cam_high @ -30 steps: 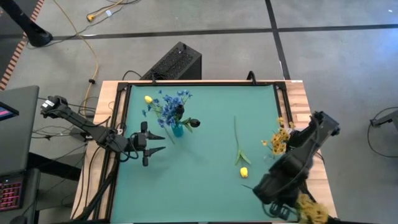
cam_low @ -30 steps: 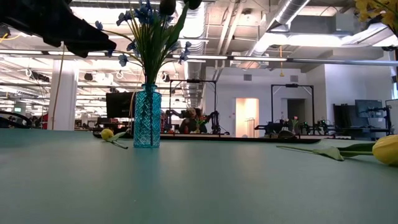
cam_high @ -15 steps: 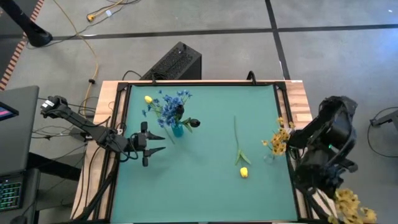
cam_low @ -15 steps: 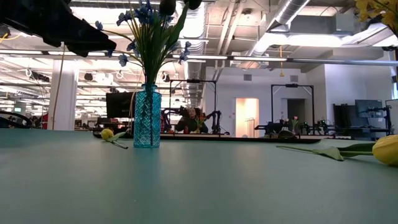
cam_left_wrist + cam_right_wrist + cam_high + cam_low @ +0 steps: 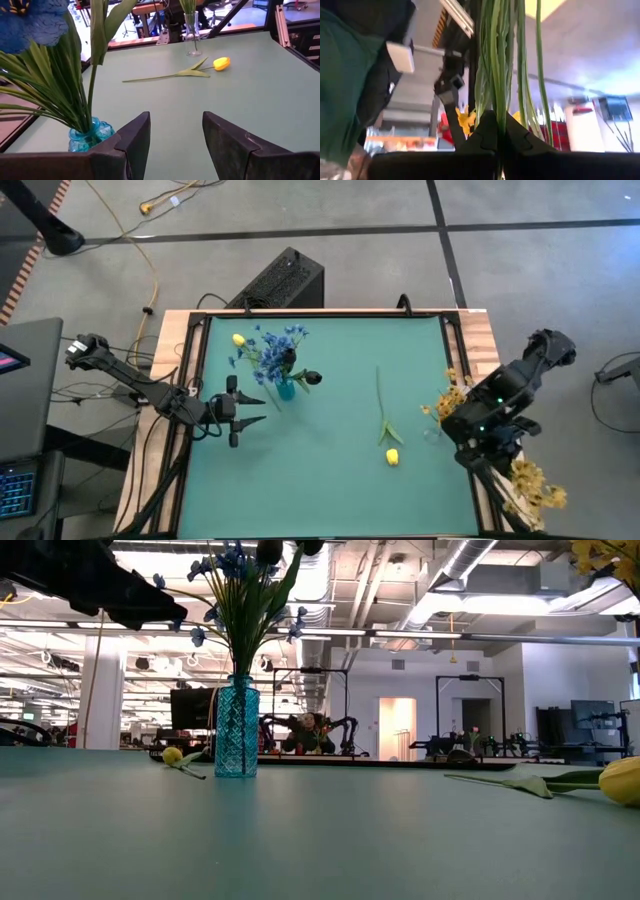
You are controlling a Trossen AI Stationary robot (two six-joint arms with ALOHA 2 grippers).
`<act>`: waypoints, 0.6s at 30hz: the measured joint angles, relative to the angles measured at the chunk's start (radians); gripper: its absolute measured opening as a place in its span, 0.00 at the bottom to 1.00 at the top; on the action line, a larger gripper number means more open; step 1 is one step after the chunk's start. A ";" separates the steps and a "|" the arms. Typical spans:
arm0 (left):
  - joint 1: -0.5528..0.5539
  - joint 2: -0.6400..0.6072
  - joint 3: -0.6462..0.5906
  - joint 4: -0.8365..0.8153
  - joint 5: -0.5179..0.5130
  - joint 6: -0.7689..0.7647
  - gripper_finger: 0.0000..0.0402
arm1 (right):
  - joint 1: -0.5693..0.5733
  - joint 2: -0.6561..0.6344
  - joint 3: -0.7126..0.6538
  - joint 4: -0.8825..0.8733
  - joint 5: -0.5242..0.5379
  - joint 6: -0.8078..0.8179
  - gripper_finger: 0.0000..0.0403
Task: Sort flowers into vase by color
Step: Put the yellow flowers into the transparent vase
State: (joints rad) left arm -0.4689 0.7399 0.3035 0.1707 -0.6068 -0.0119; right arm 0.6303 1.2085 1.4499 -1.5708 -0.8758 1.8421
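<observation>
A yellow-orange sprig (image 5: 530, 487) is clamped by its stems in the closed right hand (image 5: 499, 131) beyond the counter (image 5: 330, 480) edge, while the left hand (image 5: 255, 407), half open and empty, is held just beside the blue vase (image 5: 285, 389).

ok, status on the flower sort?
Right gripper shut on yellow-orange sprig, off the table's right edge. Left gripper open, idle beside blue vase. Yellow bud lies on mat.

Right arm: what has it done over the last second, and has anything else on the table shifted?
The right gripper, jaws shut on the yellow-orange sprig, swung from the table's near right corner out past the right edge, then partway back, carrying the sprig along. Unchanged: the left gripper waiting open beside the blue vase, the yellow tulip on the mat, and the clear vase of yellow flowers.
</observation>
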 joint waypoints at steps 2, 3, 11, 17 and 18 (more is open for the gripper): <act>0.000 0.000 0.000 0.000 0.000 0.001 0.42 | -0.020 -0.009 -0.029 -0.002 -0.061 -0.016 0.06; 0.000 0.000 0.000 0.000 0.000 0.001 0.42 | -0.028 -0.015 -0.037 -0.001 -0.076 -0.019 0.06; 0.000 0.000 0.000 0.000 -0.001 0.008 0.42 | -0.051 -0.036 -0.065 0.000 -0.084 -0.042 0.06; 0.000 0.000 0.000 0.001 -0.001 0.008 0.42 | -0.053 -0.057 -0.096 -0.001 -0.073 -0.044 0.06; 0.000 0.000 0.000 0.000 -0.001 0.008 0.42 | -0.059 -0.063 -0.100 -0.001 -0.067 -0.044 0.06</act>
State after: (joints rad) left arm -0.4686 0.7399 0.3035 0.1712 -0.6082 -0.0036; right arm 0.5709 1.1460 1.3499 -1.5715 -0.9425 1.7977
